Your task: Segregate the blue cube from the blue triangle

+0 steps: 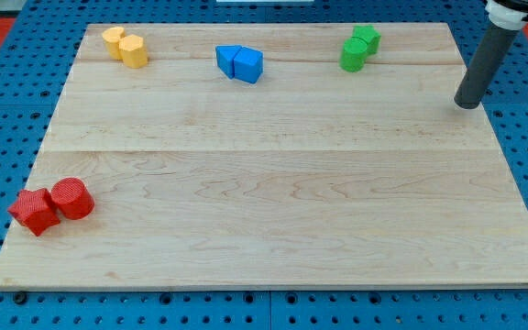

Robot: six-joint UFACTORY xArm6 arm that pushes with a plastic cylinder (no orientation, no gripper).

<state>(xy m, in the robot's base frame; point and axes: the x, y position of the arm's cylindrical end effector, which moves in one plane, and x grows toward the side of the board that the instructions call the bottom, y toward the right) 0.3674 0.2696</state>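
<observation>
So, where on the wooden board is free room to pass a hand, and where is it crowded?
The whole middle is bare, between the top row and the two red blocks at the bottom left. The bottom right is bare too. Crowded: the top edge, with two yellow blocks, the blue cube touching the blue triangle, and two green blocks. My tip stands at the right.
</observation>
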